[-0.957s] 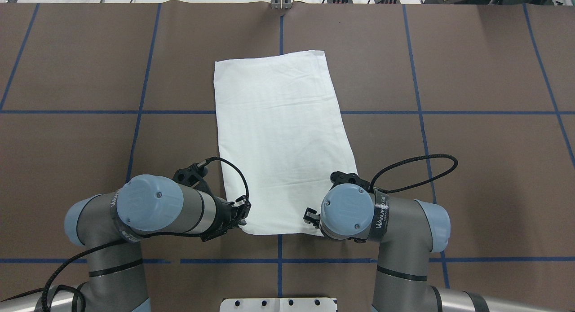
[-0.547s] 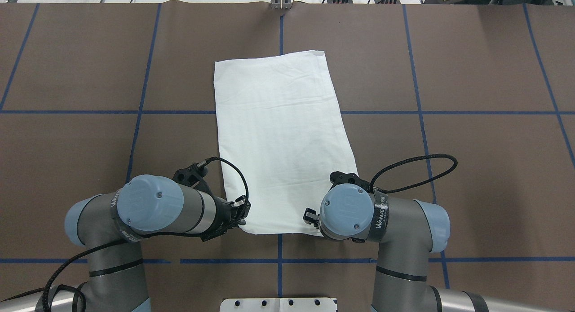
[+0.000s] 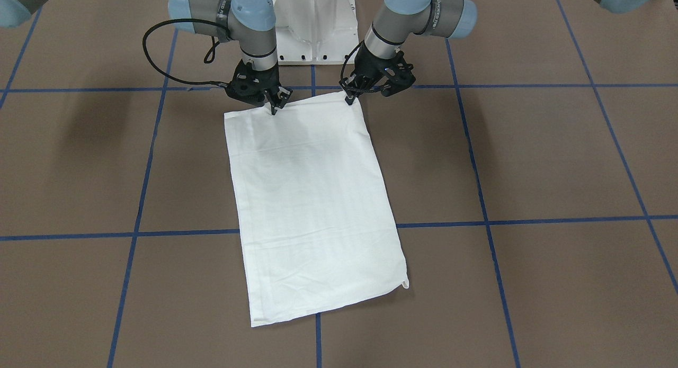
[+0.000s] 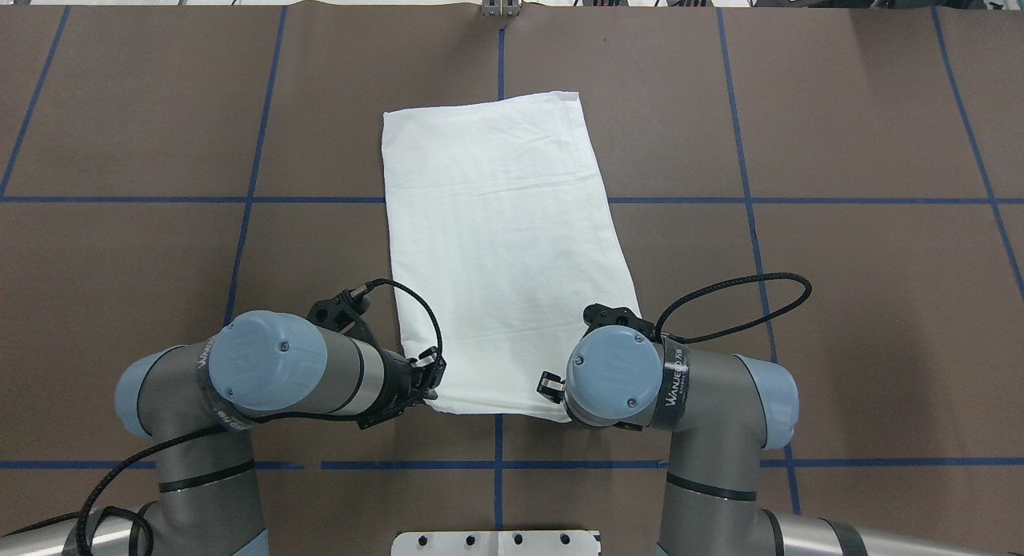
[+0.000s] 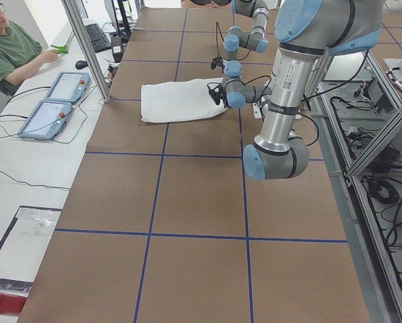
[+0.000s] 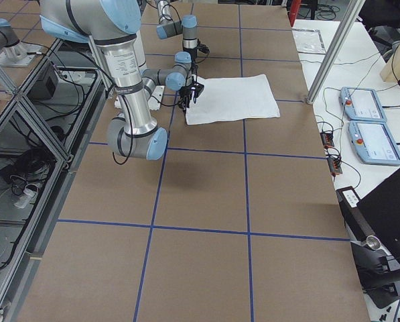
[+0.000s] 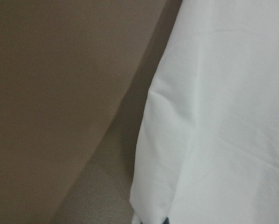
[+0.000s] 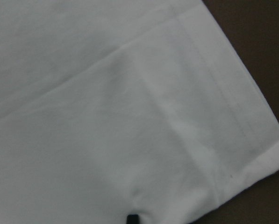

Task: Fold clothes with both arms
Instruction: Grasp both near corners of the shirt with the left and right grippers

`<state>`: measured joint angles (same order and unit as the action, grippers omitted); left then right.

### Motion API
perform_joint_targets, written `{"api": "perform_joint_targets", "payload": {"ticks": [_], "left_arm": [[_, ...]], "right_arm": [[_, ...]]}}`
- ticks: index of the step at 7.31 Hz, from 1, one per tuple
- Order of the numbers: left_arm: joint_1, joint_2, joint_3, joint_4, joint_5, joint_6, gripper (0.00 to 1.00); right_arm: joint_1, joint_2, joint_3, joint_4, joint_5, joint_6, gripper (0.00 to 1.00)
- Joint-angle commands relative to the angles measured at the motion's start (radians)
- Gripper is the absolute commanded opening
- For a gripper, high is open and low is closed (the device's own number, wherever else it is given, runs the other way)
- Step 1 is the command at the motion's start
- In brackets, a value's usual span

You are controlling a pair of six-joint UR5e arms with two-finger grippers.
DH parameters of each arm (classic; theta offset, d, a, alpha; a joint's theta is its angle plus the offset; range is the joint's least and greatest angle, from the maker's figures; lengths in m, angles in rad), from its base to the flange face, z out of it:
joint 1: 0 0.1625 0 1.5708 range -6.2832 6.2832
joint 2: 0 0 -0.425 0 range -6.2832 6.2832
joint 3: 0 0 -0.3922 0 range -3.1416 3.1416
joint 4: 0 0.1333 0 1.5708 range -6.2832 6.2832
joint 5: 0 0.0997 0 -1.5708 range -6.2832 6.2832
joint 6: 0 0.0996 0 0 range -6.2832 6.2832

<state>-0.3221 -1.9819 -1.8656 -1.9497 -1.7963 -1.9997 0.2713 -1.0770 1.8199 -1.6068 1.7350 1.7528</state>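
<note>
Two pincers: left pincer (image 3: 349, 97) looked pinched and right pincer (image 3: 274, 109) still closing on the robot-side edge of the T-shirt (image 3: 312, 198), a flat panel on the bench (image 3: 529, 161). Likely the grasp stage of a halving fold; next needed a synchronized lift toward the far edge.

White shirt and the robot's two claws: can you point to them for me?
white shirt (image 4: 504, 252): overhead view, middle of cloth.
left gripper (image 3: 349, 99): front-facing view, fingertips at shirt corner.
right gripper (image 3: 274, 109): front-facing view, fingertips on shirt edge.
</note>
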Motion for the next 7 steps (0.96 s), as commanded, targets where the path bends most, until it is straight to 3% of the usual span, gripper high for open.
{"api": "perform_joint_targets", "payload": {"ticks": [1,4,7], "left_arm": [[0.000,0.000,-0.001,0.000,0.000,0.001,0.00],[-0.005,0.000,-0.015,0.000,-0.001,0.001,0.00],[-0.011,0.023,-0.123,0.095,-0.006,0.001,0.00]], "right_arm": [[0.003,0.008,0.002,0.001,0.000,0.001,0.00],[0.022,0.017,0.031,0.001,0.011,-0.001,0.00],[0.028,-0.003,0.152,-0.010,0.018,0.076,0.00]]}}
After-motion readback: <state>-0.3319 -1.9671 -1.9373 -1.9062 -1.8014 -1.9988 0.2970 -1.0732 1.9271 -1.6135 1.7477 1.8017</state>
